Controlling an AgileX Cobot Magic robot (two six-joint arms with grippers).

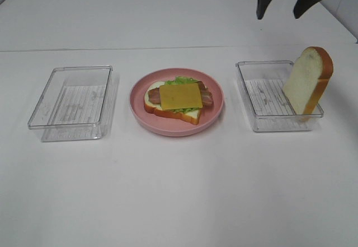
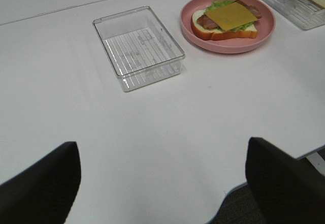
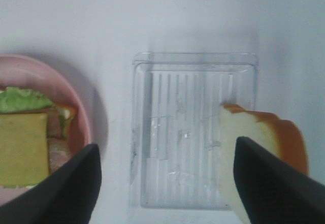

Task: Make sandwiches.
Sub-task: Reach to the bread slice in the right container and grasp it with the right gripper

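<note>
Pink plate (image 1: 140,112) holds my open sandwich (image 1: 179,100), cheese on top. Beyond it to the right, a bread slice (image 1: 309,80) leans in its tray (image 1: 249,98). Farther back my right gripper (image 1: 284,5) hangs spread, empty (left gripper (image 2: 162,178) too, wide open).

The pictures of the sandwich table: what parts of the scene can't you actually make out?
- Left gripper: absent from the high view; the wrist view shows only two dark jaw tips cut by the frame edge.
- Right gripper: in the high view, the frame's top cuts off its arm.
- Bread slice: the right wrist view is blurred and a jaw covers its lower part.
- Sandwich: cheese hides the middle of the bacon and lettuce.
</note>
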